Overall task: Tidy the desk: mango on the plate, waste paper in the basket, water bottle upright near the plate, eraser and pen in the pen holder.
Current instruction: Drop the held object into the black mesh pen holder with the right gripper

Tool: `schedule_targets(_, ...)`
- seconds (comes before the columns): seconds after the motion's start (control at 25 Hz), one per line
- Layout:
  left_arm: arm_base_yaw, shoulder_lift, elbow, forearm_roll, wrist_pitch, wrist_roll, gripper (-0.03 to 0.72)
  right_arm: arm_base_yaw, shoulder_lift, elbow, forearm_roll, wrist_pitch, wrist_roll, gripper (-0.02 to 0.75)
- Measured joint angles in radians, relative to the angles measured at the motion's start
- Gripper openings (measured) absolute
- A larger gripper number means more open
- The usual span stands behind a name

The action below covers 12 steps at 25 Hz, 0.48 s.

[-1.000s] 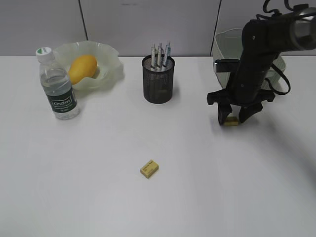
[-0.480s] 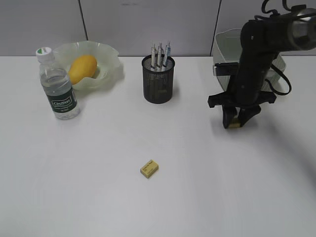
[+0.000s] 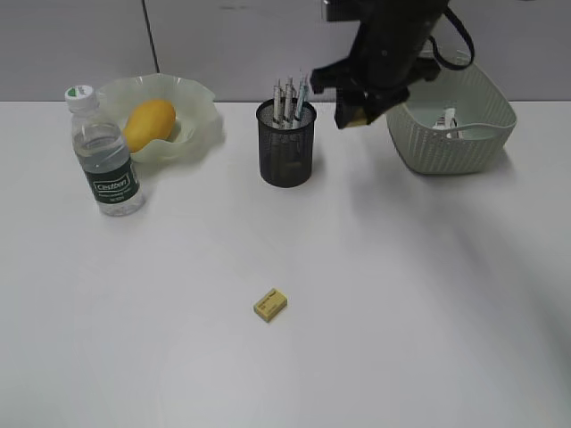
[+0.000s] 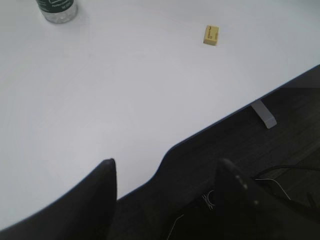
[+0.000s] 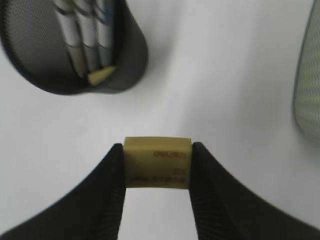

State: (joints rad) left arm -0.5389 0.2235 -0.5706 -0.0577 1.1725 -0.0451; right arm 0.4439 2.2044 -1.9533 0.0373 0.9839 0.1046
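Note:
My right gripper is shut on a yellow eraser, held in the air just right of the black mesh pen holder. The holder has several pens standing in it. A second yellow eraser lies on the white desk near the front middle. The mango rests in the pale green wavy plate. Next to the plate, the water bottle stands upright. Crumpled waste paper lies in the sage-green basket. My left gripper is open and empty over the desk's front edge.
The basket's wall is close on the right of the held eraser, and the pen holder is ahead on the left. Grey partition panels stand behind the desk. In the left wrist view, dark floor and cables lie beyond the desk edge.
My right gripper closed on the eraser that lay on the desk by the basket. It then rose and swung left to beside the pen holder. The left gripper has not moved.

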Motion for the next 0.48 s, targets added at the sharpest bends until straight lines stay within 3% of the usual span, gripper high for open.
schedule_targets(0.16,0.0,0.0,0.0,0.0,0.0,0.0,0.47,0.04,0.0,-0.081,0.024,-0.044,-0.001,0.313)
schedule_targets(0.48,0.0,0.0,0.0,0.0,0.0,0.0,0.47,0.068,0.025,-0.093,0.029,-0.2,-0.001,0.313)
